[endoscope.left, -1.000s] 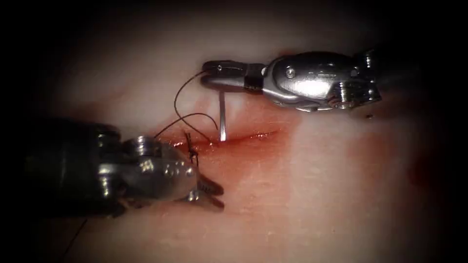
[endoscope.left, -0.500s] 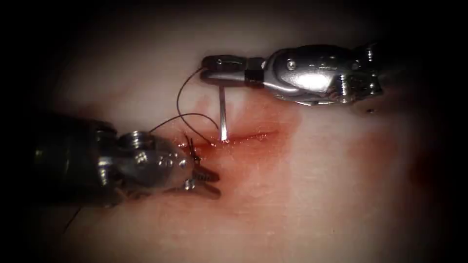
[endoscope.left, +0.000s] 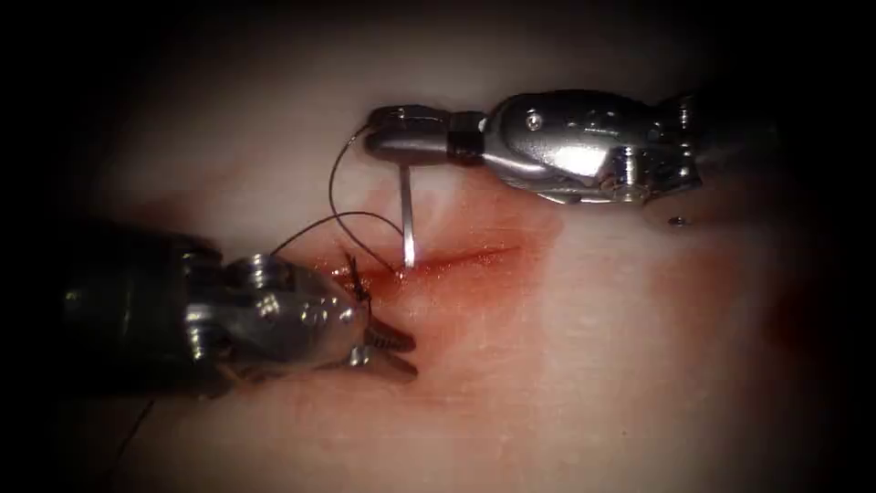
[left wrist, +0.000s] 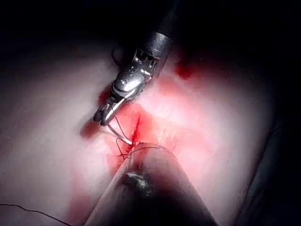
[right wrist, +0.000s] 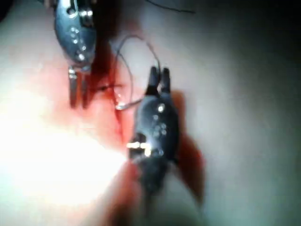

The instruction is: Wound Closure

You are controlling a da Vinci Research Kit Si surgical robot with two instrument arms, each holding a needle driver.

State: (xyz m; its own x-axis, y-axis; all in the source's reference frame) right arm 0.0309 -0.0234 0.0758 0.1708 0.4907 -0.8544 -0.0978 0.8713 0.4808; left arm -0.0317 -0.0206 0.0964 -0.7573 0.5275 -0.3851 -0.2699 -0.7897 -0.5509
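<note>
Endoscope view: the right gripper (endoscope.left: 376, 139) came in from the right and held the needle (endoscope.left: 406, 217) at its upper end, jaws closed on it. The needle's long axis ran nearly straight up and down, its lower tip pointing at the cut (endoscope.left: 456, 257) in the tissue (endoscope.left: 593, 365) and meeting its edge; whether the tip had entered could not be made out. Dark thread (endoscope.left: 339, 196) looped from the held end down toward a knot (endoscope.left: 359, 285) at the cut's left end, amid red fluid (endoscope.left: 474, 283). The left gripper (endoscope.left: 400, 351) lay below the cut at the left, jaws narrowly apart, holding nothing.

Left wrist view: the right gripper (left wrist: 100, 117) held the needle (left wrist: 121, 136), which slanted toward the cut (left wrist: 137, 128). The left arm's own shaft hid its jaws.

Right wrist view: the right gripper (right wrist: 158, 74) sat beside the cut (right wrist: 116, 117), the thread (right wrist: 136, 52) arching above it. The left gripper (right wrist: 77, 94) showed two slim jaws slightly parted. The needle was hard to make out here.
</note>
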